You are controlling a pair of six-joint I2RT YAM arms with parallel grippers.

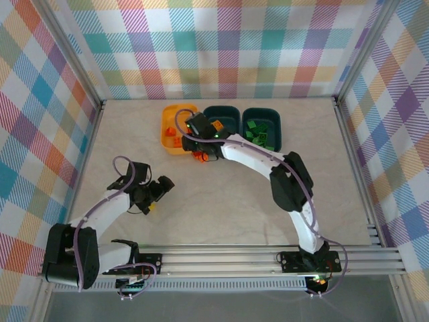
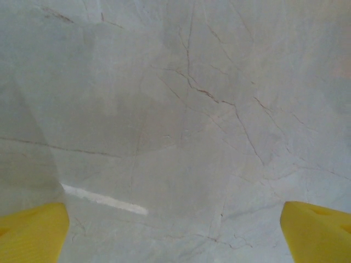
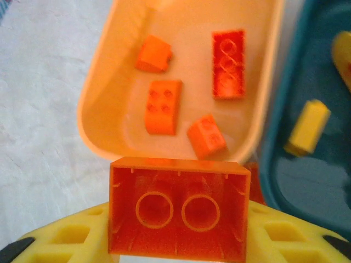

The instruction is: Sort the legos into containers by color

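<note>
— What is the right claw doing?

— It is clamping a red-orange brick between its yellow fingers. The brick's hollow underside is facing the wrist camera.

— Where is that brick sitting over the table?

— It is hanging just at the near rim of the orange tub, by the tub's near right corner. It is not touching the table.

— And what is lying in the tubs?

— Four red-orange bricks are lying inside the orange tub. A yellow brick is lying in the middle teal tub just beside it. Green bricks are lying in the right teal tub. All three tubs are standing in a row along the table's far edge, touching or nearly so.

— How is the left claw standing?

— It is spread wide, released, its fingers apart at the two lower corners of its wrist view, with bare table surface showing between them. It is hovering toward the table's near left corner, well apart from the tubs.
</note>
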